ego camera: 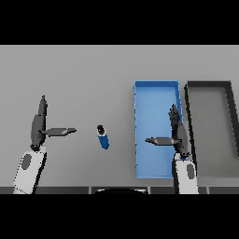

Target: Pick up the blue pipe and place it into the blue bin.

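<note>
- 0 brands, labels or readable marks show on any item in the head view.
- 1 blue pipe (pixel 103 137) lies on the grey table (pixel 84 74) at the centre of the frame, tilted slightly, its dark cap at the upper end and its blue body running down toward the lower right. It sits left of the blue bin, apart from it, and between the 2 hands without touching either.
- 1 blue bin (pixel 157 84), a long open rectangle, stands right of centre; its lower right corner and part of its right wall are hidden behind the right arm.
- 1 dark bin (pixel 208 84) with a grey floor stands just beside the blue bin on the right; its right rim runs close to the frame's right edge.
- 2 hands show. The left hand (pixel 38 125) is at the left of the frame, fingers straight and pointing up, thumb stretched toward the pipe; it is released and holds nothing.
- The right hand (pixel 178 130) shows over the right side of the blue bin, fingers straight and pointing up, thumb stretched left over the bin floor; it too is released and empty.
- Whether the right hand touches the bin wall cannot be made out.
- Both white forearms are cut off at the lower edge.
</note>
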